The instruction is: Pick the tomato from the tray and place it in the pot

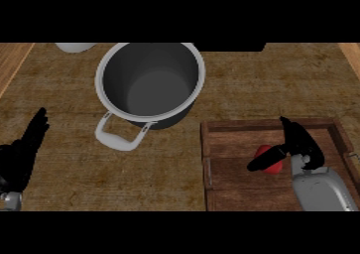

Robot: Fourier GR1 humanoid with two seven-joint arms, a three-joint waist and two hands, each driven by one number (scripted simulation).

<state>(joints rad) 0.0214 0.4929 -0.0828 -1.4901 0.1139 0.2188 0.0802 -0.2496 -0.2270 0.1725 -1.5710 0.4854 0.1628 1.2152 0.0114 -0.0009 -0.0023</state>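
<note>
So the counter [65, 149] was the biggest thing in view, a mottled brown top with lighter wood strips running along its left and right edges.

Next up, the pot [150, 79]. It sat toward the top middle of the counter, grey metal with a pale rim and a dark inside, and nothing was in it as far as I could see. One loop handle [120, 135] stuck out toward the lower left. It stood close to the tray.

The tray [226, 163] was a dark wooden thing with raised walls, sitting at the lower right, its top left corner near the pot's base but not touching.

Right forearm came up from the bottom edge over the tray, and the right hand [294, 144] was sitting inside the tray area. Fingers pointed up toward the tray's far wall while the thumb [262, 161] swung out to the left and lay across the tomato. Looked to me like the hand was curled onto it, thumb one side, fingers the other.

Left hand [21, 154] was over by the left edge, fingers straight and pointing up, holding nothing, just resting there.

The tomato [269, 159] was the smallest bit, a red blob in the tray, mostly hidden behind the right hand's thumb. Couldn't tell if it was lifted off the tray floor or not.

There was also a pale rounded object [74, 47] cut off at the top left, no idea what.
</note>
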